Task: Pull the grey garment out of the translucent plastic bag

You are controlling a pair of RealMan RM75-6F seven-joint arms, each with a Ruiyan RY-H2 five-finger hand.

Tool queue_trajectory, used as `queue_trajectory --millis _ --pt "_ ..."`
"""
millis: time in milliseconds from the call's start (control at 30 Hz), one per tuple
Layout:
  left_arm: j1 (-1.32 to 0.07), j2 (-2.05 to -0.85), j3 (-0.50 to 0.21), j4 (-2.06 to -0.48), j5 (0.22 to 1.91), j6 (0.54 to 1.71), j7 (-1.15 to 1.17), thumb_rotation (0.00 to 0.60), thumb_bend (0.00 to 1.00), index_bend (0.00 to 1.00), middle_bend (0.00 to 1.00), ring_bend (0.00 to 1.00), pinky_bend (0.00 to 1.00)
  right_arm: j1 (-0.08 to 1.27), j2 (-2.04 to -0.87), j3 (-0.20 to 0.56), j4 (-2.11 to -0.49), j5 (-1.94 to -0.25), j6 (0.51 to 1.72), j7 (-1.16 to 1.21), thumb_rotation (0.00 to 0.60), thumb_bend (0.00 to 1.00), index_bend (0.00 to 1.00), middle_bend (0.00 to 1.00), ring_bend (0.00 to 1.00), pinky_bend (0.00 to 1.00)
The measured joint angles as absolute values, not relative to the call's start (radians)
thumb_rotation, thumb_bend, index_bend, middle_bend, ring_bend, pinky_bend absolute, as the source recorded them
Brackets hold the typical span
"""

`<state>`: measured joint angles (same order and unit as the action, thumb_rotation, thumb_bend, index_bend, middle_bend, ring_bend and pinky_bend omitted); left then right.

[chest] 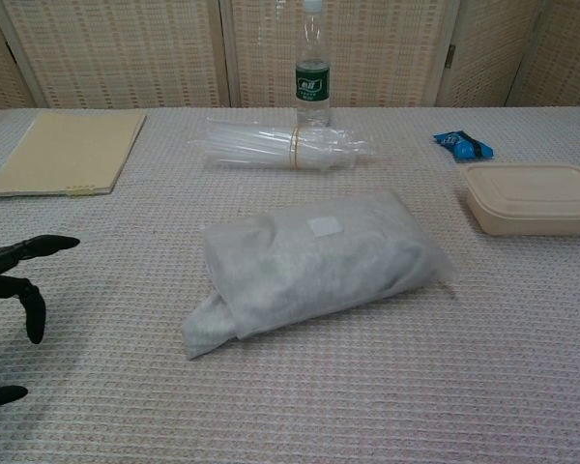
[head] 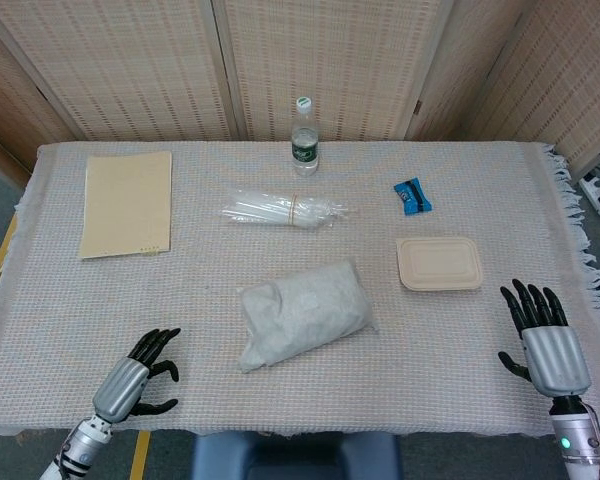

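My head view looks steeply down from high above the near edge, taking in the whole cloth-covered counter (head: 70,300) out to the woven screens (head: 310,60) behind. My chest view sits low and close, facing level across the counter toward those screens. Both share the middle stretch, from the bagged bundle (head: 302,315) out to the water bottle (head: 304,136), and my left fingers (chest: 19,253).

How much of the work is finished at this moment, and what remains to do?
Nothing is done yet: the grey garment sits inside the translucent plastic bag, only its end sticking out at the near-left opening. In hand is the approach: the left robot hand is near the bag, open, touching nothing. The right robot hand waits open, far away. Gripping and pulling remain.
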<state>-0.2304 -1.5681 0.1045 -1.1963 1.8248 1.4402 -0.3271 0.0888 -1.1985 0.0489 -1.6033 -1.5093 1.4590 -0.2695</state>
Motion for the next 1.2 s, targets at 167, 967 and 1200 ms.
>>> queue_trajectory --millis 167,967,1200 --pt "-0.256 -1.64 0.09 -1.171 1.816 1.429 -0.327 0.541 0.25 0.58 0.07 0.0 0.01 0.098 -1.203 0.053 -1.601 -1.494 1.439 -0.282 0.6 0.11 0.0 0.0 0.0 0.0" --pt "-0.331 -1.89 0.032 -1.022 1.724 1.357 -0.218 0.383 0.26 0.53 0.05 0.0 0.0 0.114 -1.201 0.057 -1.603 -1.459 1.407 -0.286 0.6 0.11 0.0 0.0 0.0 0.0" --pt "-0.342 -1.966 0.017 -0.911 1.72 1.401 -0.199 0.382 0.22 0.52 0.05 0.0 0.0 0.119 -1.198 0.056 -1.607 -1.452 1.398 -0.287 0.6 0.11 0.0 0.0 0.0 0.0"
